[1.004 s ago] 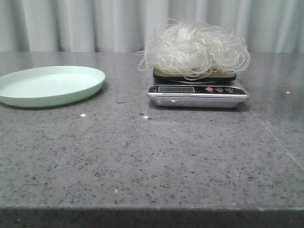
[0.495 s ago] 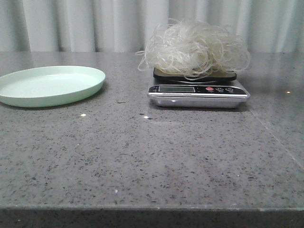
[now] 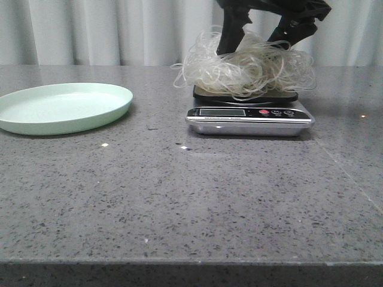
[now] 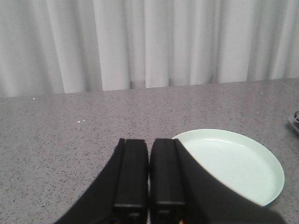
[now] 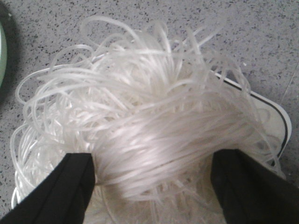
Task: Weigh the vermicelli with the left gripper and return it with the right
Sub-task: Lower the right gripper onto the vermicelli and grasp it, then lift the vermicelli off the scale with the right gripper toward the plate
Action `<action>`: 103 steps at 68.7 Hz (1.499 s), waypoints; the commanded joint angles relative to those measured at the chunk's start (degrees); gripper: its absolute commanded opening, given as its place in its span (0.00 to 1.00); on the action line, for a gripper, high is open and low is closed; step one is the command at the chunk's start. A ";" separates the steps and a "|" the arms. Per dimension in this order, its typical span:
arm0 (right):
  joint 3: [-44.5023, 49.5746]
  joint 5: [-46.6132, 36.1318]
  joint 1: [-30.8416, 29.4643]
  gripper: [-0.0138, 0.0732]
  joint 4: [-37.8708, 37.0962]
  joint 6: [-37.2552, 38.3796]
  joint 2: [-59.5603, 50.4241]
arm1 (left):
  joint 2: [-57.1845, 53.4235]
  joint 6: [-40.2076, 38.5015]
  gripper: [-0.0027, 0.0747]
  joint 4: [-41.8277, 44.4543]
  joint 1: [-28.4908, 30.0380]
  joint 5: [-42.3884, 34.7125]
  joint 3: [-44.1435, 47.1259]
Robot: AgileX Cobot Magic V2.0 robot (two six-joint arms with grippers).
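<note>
Evidently weighing is done and the return is starting: the vermicelli (image 3: pixel 245 67) sits on the scale (image 3: pixel 250 118), right of centre in the front view, with the right gripper (image 5: pixel 149 179) lowered into it, jaws spread wide astride the mound, not yet clenched. Left gripper (image 4: pixel 149 175) hangs elsewhere, jaws pressed together, grasping nothing. The pale green plate (image 3: pixel 63 107), at left on the worktop (image 3: pixel 179 203), holds nothing; lifting and carrying over remain.

No legible text, brand, number or sign appears in any view. The scale (image 3: pixel 249 118) carries an LCD panel (image 3: pixel 222 112) and a row of small buttons (image 3: pixel 275 112) on its front strip, but the display content and any button markings are too small and blurred to read.
</note>
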 commanded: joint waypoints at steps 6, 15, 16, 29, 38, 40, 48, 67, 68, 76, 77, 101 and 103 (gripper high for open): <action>-1.38 -0.77 0.07 0.70 -0.04 -0.43 -1.48 | 0.31 -0.69 0.21 -0.59 0.15 -4.79 -1.54; -1.38 -0.21 0.07 0.37 -0.04 -0.43 -1.48 | 0.31 -0.69 0.21 -0.59 0.15 -4.79 -1.54; -1.38 -0.16 0.07 0.32 -0.04 -0.43 -1.48 | 0.31 -0.69 0.21 -0.59 0.15 -4.79 -1.54; -1.80 0.35 0.07 0.33 -0.04 -0.43 -1.48 | 0.31 -0.69 0.21 -0.59 0.15 -4.79 -1.54; -4.24 3.00 0.07 0.33 -0.04 -0.43 -1.72 | 0.31 -0.69 0.21 -0.59 0.15 -4.79 -1.54; -4.98 4.02 0.07 0.33 -0.04 -0.43 -1.89 | 0.31 -0.69 0.21 -0.59 0.15 -4.79 -1.54; -8.14 6.10 0.07 0.33 -0.04 -0.43 -3.22 | 0.31 -0.69 0.21 -0.59 0.15 -4.79 -1.54; -16.63 9.42 0.59 0.33 0.33 -0.43 -7.21 | 0.31 -0.69 0.21 -0.59 0.15 -4.79 -1.54; -17.62 9.49 0.84 0.33 0.40 -0.43 -7.39 | 0.31 -0.69 0.21 -0.59 0.15 -4.79 -1.54; -21.54 9.63 3.18 0.33 2.39 -0.43 -7.76 | 0.31 -0.69 0.21 -0.59 0.15 -4.79 -1.54; -21.54 9.63 3.18 0.33 2.39 -0.43 -7.76 | 0.31 -0.69 0.21 -0.59 0.15 -4.79 -1.54; -23.29 -3.86 17.36 0.33 3.83 -0.43 -4.70 | 0.31 -0.69 0.21 -0.59 0.15 -4.79 -1.54; -23.29 -4.69 18.37 0.33 3.83 -0.43 -4.01 | 0.31 -0.69 0.21 -0.59 0.15 -4.79 -1.54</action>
